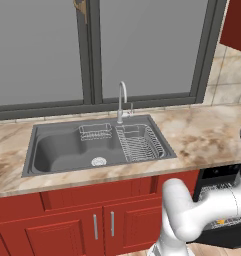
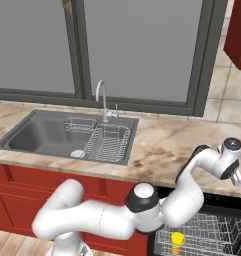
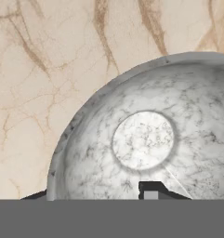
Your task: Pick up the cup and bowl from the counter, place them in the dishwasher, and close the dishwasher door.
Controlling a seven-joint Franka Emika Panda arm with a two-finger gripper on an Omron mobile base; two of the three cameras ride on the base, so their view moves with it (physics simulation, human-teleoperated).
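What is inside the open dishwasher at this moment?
In the dishwasher, grey-white wire racks hold a yellow cup standing at the front left. The arm covers part of the racks, and the right end is cut off, so anything there stays unseen.

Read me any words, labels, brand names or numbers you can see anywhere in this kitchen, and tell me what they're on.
None: no readable text in any view.
The bowl, counter, sink and dishwasher rack carry no lettering.
The yellow cup in the rack shows no label.
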